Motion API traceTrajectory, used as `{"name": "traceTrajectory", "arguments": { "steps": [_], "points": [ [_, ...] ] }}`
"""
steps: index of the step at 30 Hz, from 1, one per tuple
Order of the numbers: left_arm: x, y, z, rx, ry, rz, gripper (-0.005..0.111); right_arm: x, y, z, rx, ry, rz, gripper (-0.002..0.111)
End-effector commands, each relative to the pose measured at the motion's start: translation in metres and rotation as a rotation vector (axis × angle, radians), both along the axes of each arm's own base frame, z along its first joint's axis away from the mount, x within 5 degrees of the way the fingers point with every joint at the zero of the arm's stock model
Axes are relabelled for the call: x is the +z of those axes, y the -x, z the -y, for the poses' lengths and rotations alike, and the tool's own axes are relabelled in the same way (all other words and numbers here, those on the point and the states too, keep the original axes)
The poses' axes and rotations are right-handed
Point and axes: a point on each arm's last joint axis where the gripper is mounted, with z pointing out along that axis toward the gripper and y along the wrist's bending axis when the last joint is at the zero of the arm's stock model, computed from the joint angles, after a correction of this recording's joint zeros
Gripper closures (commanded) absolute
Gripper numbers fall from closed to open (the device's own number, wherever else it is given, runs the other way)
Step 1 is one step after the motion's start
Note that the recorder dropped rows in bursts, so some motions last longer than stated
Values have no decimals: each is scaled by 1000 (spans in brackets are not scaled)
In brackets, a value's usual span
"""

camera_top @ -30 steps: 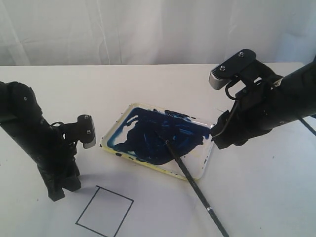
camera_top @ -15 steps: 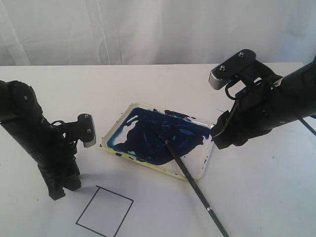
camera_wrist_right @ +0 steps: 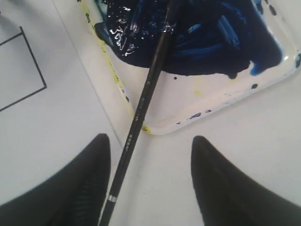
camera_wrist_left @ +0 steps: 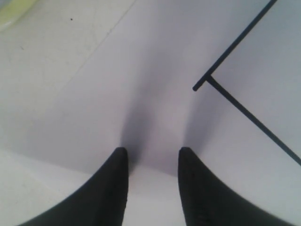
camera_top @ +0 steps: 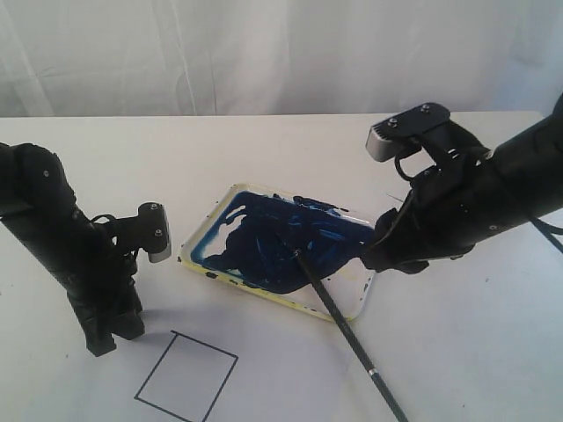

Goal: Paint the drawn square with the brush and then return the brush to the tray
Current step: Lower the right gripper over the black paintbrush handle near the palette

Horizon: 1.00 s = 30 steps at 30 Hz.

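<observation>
The tray [camera_top: 366, 297] lies mid-table, white with a yellowish rim and smeared with dark blue paint. The brush [camera_top: 347, 330] rests with its tip in the paint and its long black handle running out over the tray's near edge onto the table. The drawn square [camera_top: 186, 376] sits front left, its inside plain white. My right gripper [camera_top: 380, 257] hangs over the tray's right end. In the right wrist view it [camera_wrist_right: 150, 141] is open, with the brush [camera_wrist_right: 141, 108] handle close to one finger and untouched. My left gripper [camera_wrist_left: 153, 151] is open and empty above bare table beside the square's corner [camera_wrist_left: 235, 101].
A white curtain closes the back of the table. The left arm [camera_top: 75, 255] stands upright left of the tray. The tray's yellowish rim [camera_wrist_left: 14, 12] shows at the edge of the left wrist view. In the right wrist view the tray's rim [camera_wrist_right: 207, 101] and the square [camera_wrist_right: 14, 75] also appear.
My right arm has dropped and shifted left, closer to the tray's right end and the brush handle. The left arm, brush and tray have stayed put.
</observation>
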Motion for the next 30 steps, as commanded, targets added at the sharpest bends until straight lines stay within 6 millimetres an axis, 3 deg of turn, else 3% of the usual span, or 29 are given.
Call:
{"name": "traceTrajectory", "arguments": {
  "steps": [1, 6, 11, 19, 24, 30],
  "points": [
    [-8, 6, 1, -6, -8, -65, 65, -14, -1, -5, 7, -4, -108, 59],
    [-8, 7, 1, -8, -8, -73, 65, -25, -1, -6, -16, -6, -205, 68],
    [-8, 7, 1, -11, -9, -82, 65, -26, 2, -4, -14, 17, -231, 67],
    [-8, 7, 1, -11, -9, -82, 65, -26, -1, -4, -190, -34, -285, 65],
    [-8, 8, 1, -11, -9, -84, 65, -19, -1, -2, -203, -49, -219, 65],
    [-8, 8, 1, -9, -9, -84, 65, -10, 15, 11, -269, -81, -28, 65]
  ]
}}
